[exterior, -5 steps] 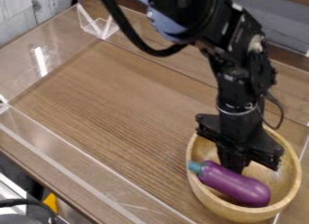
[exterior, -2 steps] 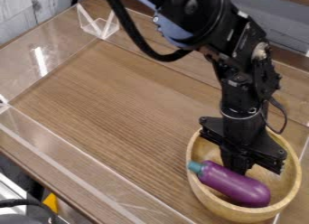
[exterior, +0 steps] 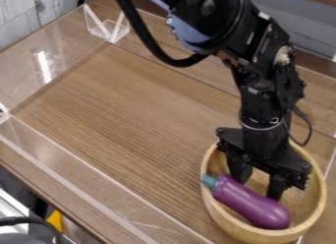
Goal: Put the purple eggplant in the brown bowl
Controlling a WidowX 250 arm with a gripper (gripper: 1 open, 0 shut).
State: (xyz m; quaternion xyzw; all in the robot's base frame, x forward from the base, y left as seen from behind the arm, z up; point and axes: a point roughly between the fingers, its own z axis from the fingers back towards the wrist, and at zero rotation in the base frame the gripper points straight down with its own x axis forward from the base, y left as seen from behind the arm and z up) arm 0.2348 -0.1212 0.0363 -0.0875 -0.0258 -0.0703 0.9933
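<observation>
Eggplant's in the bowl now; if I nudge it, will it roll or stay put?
The purple eggplant looks rounded and glossy, so it would probably roll or slip. The brown bowl, curved and walled, should keep it inside. It seems stiff, likely light.

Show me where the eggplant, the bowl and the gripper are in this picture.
eggplant (exterior: 254,202), camera view, middle of its purple body.
bowl (exterior: 315,177), camera view, right side of its wooden rim.
gripper (exterior: 261,179), camera view, midway between its open fingertips, just above the eggplant.
</observation>
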